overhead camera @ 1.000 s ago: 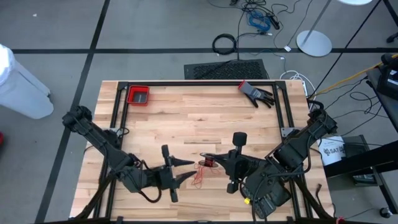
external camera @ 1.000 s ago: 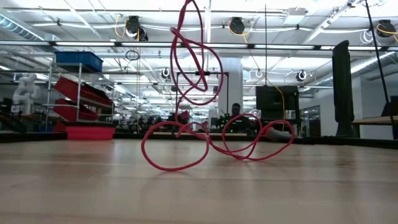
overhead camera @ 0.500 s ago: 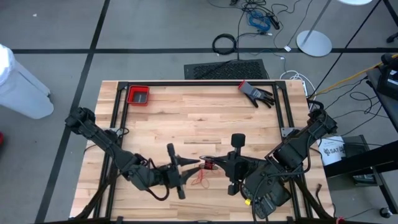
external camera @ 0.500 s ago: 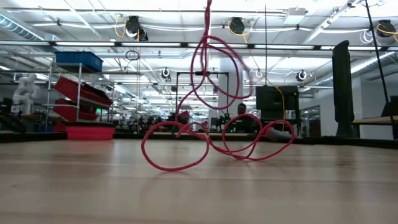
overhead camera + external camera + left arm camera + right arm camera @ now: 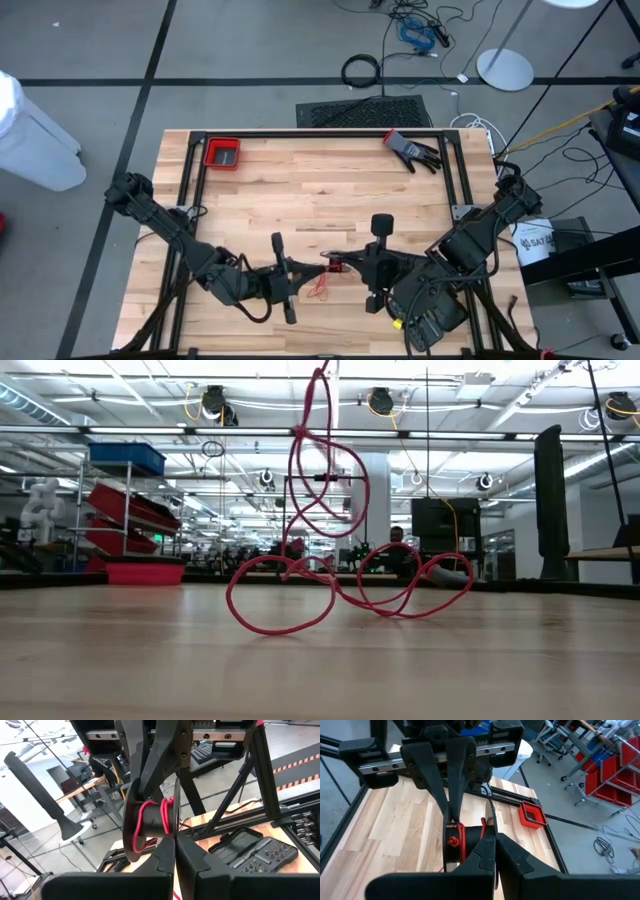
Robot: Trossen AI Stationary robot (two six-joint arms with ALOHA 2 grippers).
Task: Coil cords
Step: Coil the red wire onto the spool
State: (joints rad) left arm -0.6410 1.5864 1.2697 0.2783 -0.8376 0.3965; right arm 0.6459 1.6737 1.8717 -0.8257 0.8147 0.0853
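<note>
The thin red cord [image 5: 322, 510] hangs in loops from above the low view. Its lower loops [image 5: 285, 600] lie on the wooden table, seen from above as a loose tangle [image 5: 320, 288]. A few turns of it are wound on the small black disc [image 5: 150, 822], which is held up over the table's near middle. My right gripper [image 5: 331, 262] is shut on that disc [image 5: 338, 264]. My left gripper [image 5: 299, 270] points level at it from the left, shut on its rim. My left gripper pinches the rim of the black disc [image 5: 172, 817] at its fingertips. The fingers come level from the table's left. The cord below hangs slack in loops down to the table. My right gripper holds the black disc [image 5: 454, 851] lifted clear of the table, with the cord's turns [image 5: 458, 840] around it. The fingers slant down from the table's right. My own fingers [image 5: 485, 855] hide which part of the disc they are on.
A small red tray [image 5: 222, 153] stands at the table's far left and a black glove [image 5: 412, 150] lies at the far right. A black frame rail [image 5: 320, 133] runs along the far edge. Bare wood lies between these and the grippers.
My left gripper has moved a little toward the table's right, up to the disc, and has shut on its rim there. The hanging loops of the cord have swung and changed shape, while the loops on the table have stayed put.
</note>
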